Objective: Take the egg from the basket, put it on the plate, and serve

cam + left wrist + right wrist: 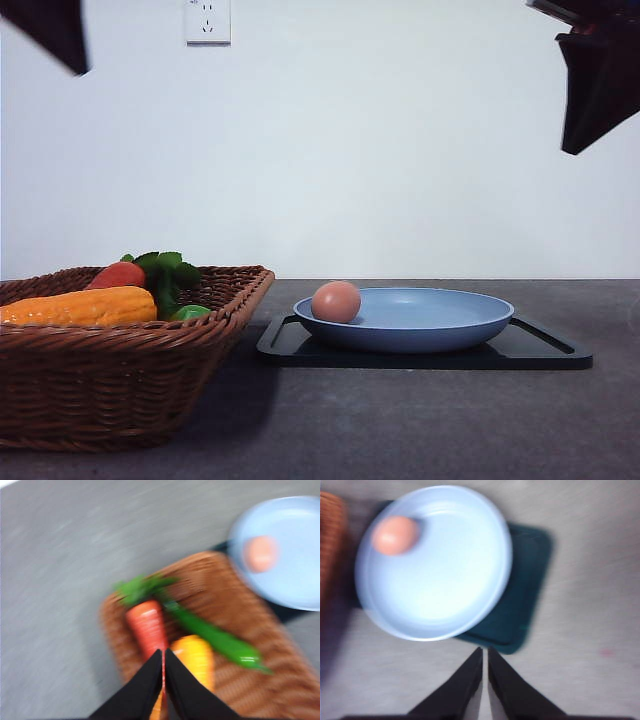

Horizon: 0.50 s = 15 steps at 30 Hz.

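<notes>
Egg sits in the plate, up against the rim on the side nearest the basket; plate rests on a flat black tray on the grey table. Left gripper: fingers pressed together, only a hairline seam between the tips, nothing held. It hangs above the basket; a carrot lies just ahead of the tips, a yellow vegetable beside them, a green pepper further off to one side. Egg and plate well beyond the tips, past the basket's far corner. Right gripper: fingers likewise closed tip to tip, empty, over bare table just short of the tray's edge; plate ahead of the tips, egg at its far rim. Both wrist views are blurred.
</notes>
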Each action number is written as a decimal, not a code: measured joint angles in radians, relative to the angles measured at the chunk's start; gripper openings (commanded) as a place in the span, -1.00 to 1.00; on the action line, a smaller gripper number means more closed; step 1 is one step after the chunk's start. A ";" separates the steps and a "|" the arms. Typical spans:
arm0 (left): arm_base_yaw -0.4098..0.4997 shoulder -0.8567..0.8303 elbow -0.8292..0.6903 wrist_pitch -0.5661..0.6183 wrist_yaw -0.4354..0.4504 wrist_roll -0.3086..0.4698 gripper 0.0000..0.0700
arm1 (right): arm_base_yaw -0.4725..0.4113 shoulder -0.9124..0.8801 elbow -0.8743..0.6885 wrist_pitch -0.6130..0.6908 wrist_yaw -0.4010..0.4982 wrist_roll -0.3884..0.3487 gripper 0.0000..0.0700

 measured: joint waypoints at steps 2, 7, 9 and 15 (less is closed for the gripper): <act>0.049 -0.015 -0.042 0.028 0.019 -0.003 -1.00 | 0.050 -0.065 -0.073 0.067 0.084 -0.001 -1.00; 0.105 -0.094 -0.197 0.176 0.080 -0.026 -1.00 | 0.152 -0.231 -0.294 0.297 0.230 -0.003 -1.00; 0.105 -0.142 -0.276 0.255 0.083 -0.043 -1.00 | 0.178 -0.287 -0.379 0.389 0.267 -0.003 -1.00; 0.105 -0.302 -0.544 0.490 0.083 -0.128 -1.00 | 0.228 -0.412 -0.616 0.675 0.364 0.001 -1.00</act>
